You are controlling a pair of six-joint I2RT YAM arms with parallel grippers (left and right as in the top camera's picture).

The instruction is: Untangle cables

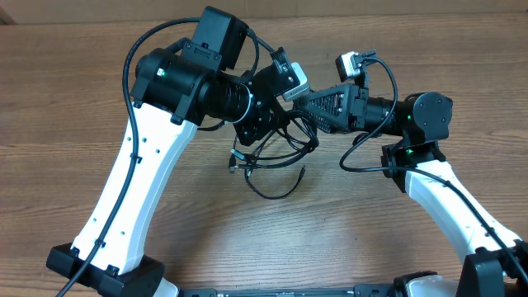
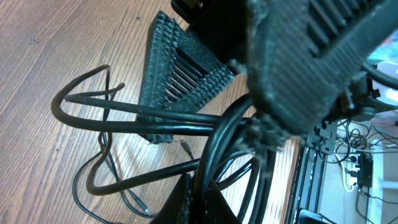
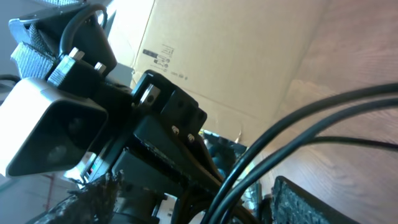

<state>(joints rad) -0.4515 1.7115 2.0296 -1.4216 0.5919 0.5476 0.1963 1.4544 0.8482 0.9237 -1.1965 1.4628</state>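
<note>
At centre we see the left gripper [image 1: 262, 124] clenched on the cables [image 1: 276, 157], the right gripper [image 1: 305, 105] spread apart beside it, and open table [image 1: 272, 239] toward the lower edge.

Overhead centre: I can't see the left gripper [image 1: 266, 125] tips, covered from above. The cables [image 1: 280, 153] run under it; plug ends too small.

thin black cables [image 2: 210, 146], brown wood-grain table [image 1: 346, 239]; white arms [image 1: 140, 190] with black joints, tan cardboard box [image 3: 249, 56]
</note>
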